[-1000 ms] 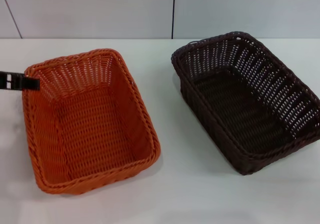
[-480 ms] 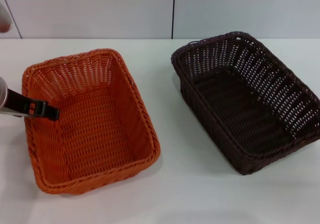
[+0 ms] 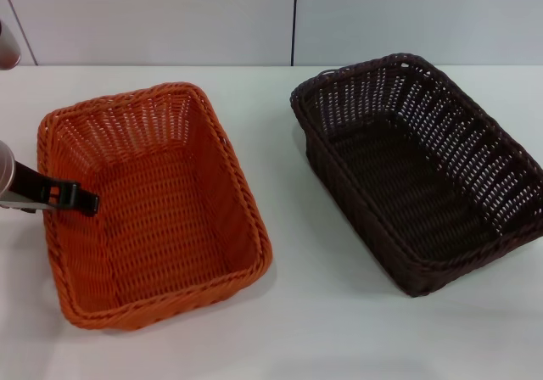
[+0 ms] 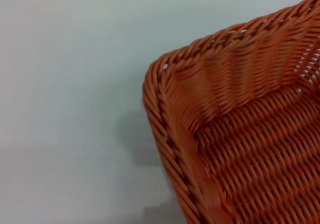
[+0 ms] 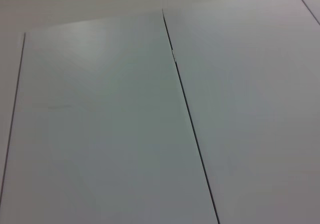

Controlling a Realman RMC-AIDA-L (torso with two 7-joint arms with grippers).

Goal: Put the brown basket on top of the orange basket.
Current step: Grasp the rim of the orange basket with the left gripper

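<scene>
The orange basket [image 3: 153, 206] stands on the left half of the white table, its open side up and nothing in it. To its right, apart from it, the brown basket [image 3: 420, 172] also stands upright with nothing in it. My left gripper [image 3: 75, 198] reaches in from the left edge of the head view, its black tip over the orange basket's left rim and just inside the wall. One corner of the orange basket [image 4: 235, 134] fills the left wrist view. The right gripper is out of view.
The white table [image 3: 280, 312] has bare surface between the baskets and along its front edge. A white panelled wall [image 3: 297, 15] with a dark vertical seam runs behind the table. Only white panels [image 5: 150, 134] with seams show in the right wrist view.
My left gripper has moved from the orange basket's far left corner toward me along the left rim, and its tip now reaches inside the basket. Both baskets stayed put.
</scene>
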